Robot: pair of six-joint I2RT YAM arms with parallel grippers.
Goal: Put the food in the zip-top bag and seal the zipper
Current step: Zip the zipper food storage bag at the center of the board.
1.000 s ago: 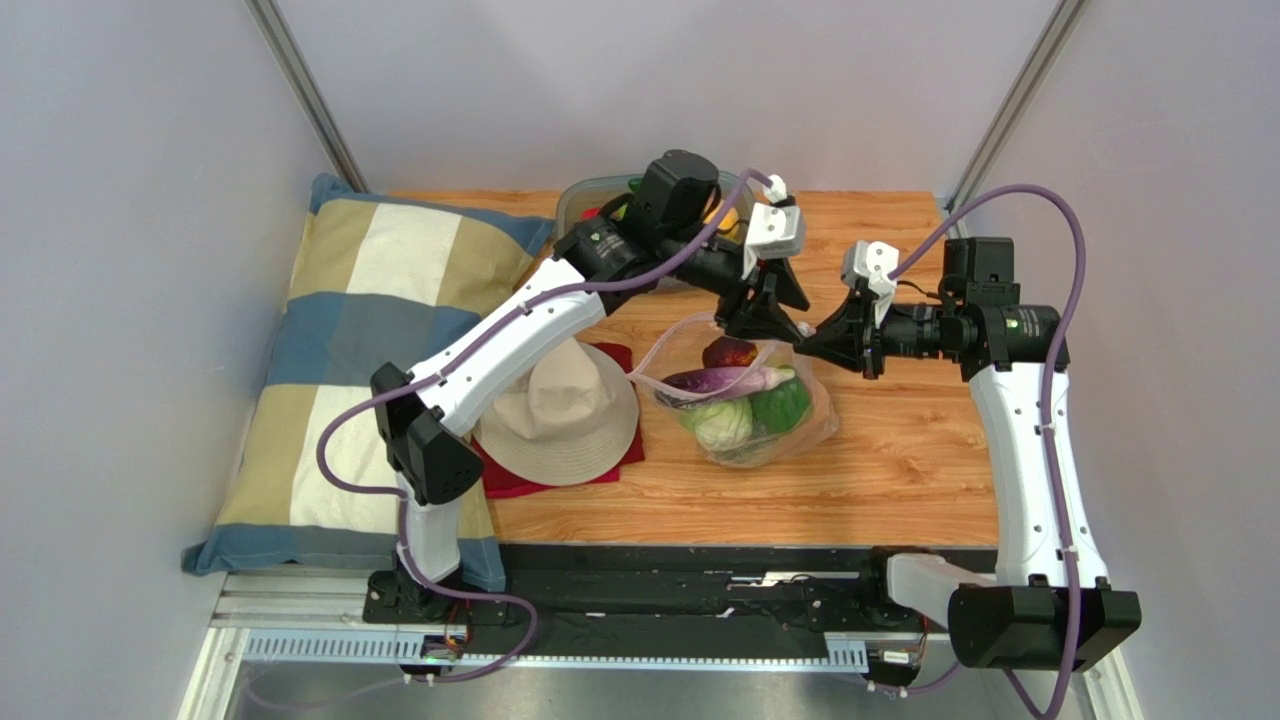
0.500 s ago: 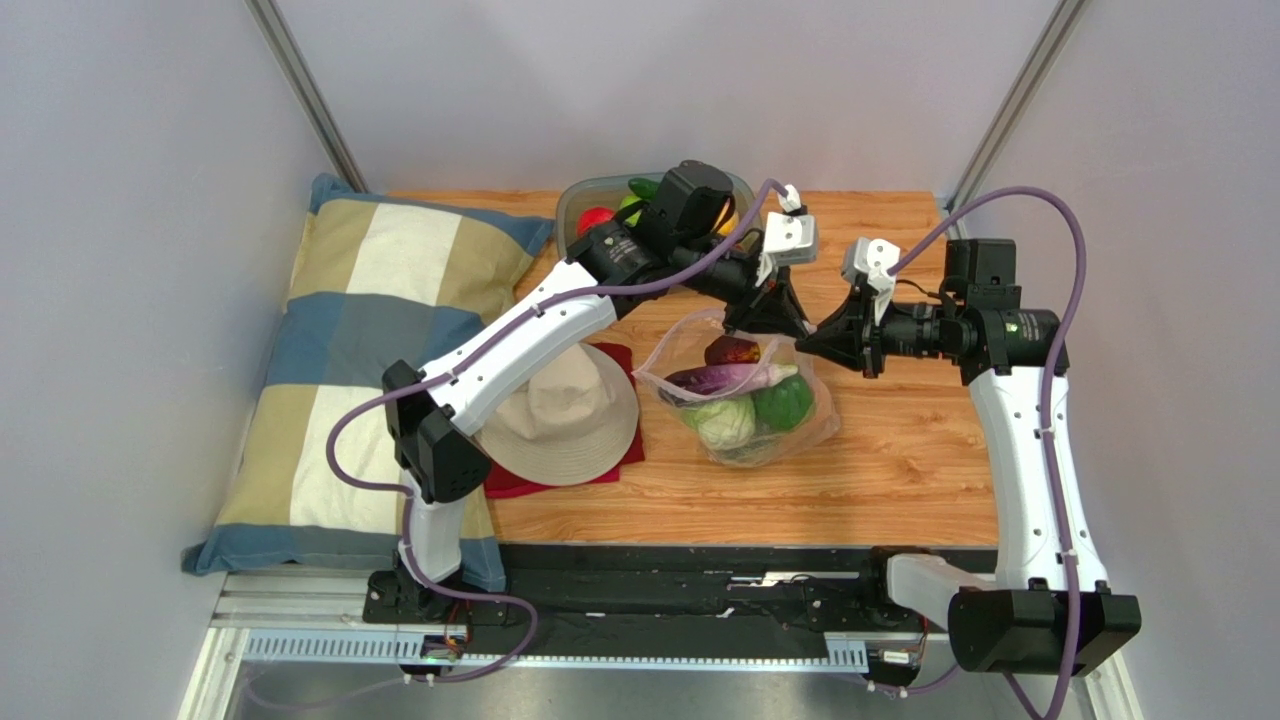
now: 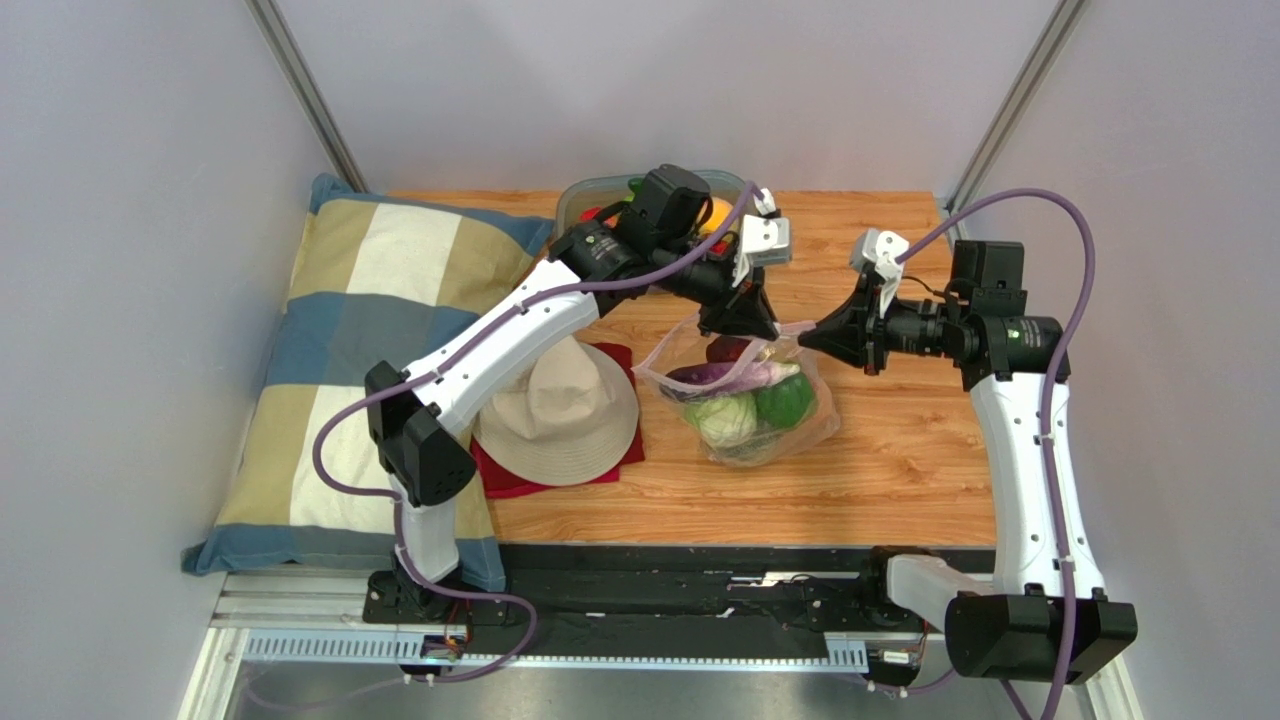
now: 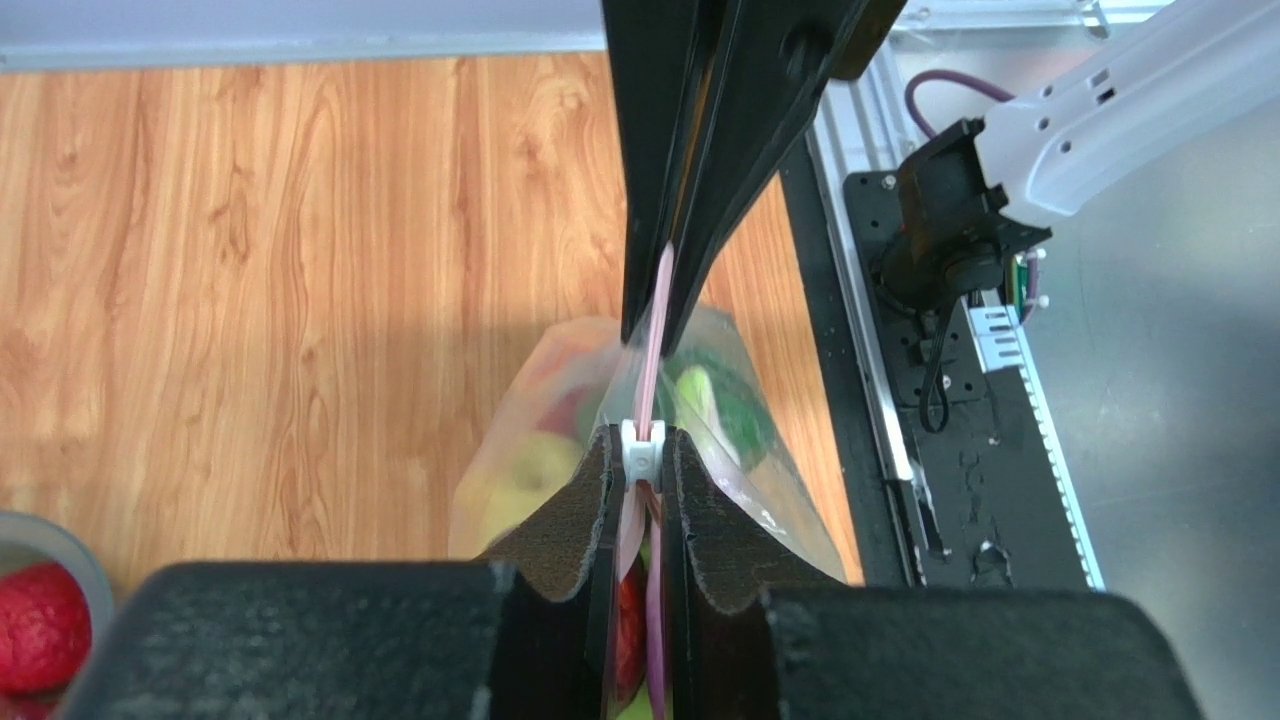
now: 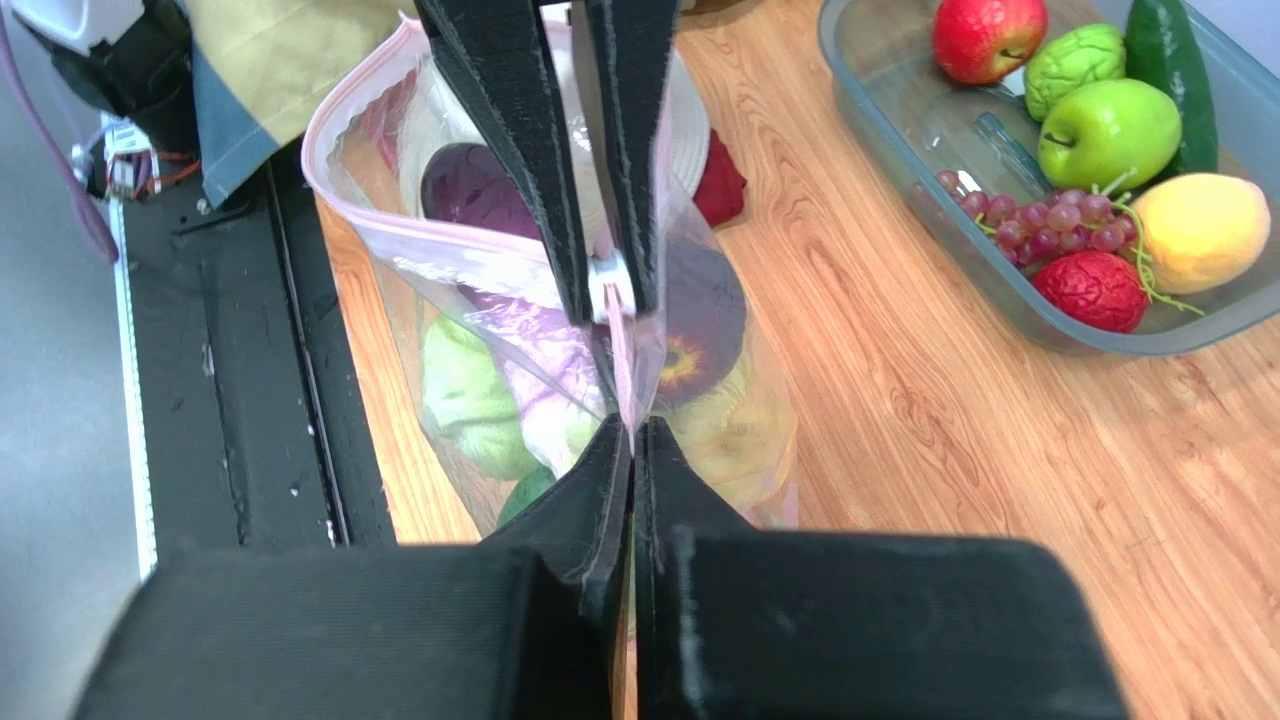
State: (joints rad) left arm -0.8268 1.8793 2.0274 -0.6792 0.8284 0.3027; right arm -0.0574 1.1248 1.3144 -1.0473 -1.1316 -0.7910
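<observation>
The zip-top bag [image 3: 747, 408] lies on the wooden table, lifted by its mouth, with a cabbage [image 3: 724, 422], a green vegetable [image 3: 783, 402] and a purple eggplant [image 3: 706, 378] inside. My left gripper [image 3: 747, 318] is shut on the white slider [image 4: 643, 449] of the pink zipper [image 4: 655, 338]. My right gripper [image 3: 819, 333] is shut on the zipper's end, a short way to the right. In the right wrist view my right gripper [image 5: 628, 432] pinches the bag's edge [image 5: 451, 248], and the left fingers [image 5: 519, 135] hold the slider [image 5: 607, 285] just beyond. The mouth to the left of the slider gapes open.
A grey bowl [image 5: 902, 143] at the back holds a red apple [image 5: 987, 33], a green apple [image 5: 1112, 132], grapes [image 5: 1037, 225] and a lemon [image 5: 1202, 228]. A beige hat [image 3: 568, 410] on a red cloth [image 3: 519, 480] lies left of the bag. A checked pillow [image 3: 353, 345] fills the left side.
My left gripper has drawn a little to the left with the slider, away from my right gripper. The right wrist has moved slightly to the right. The bag has stayed in about the same place.
</observation>
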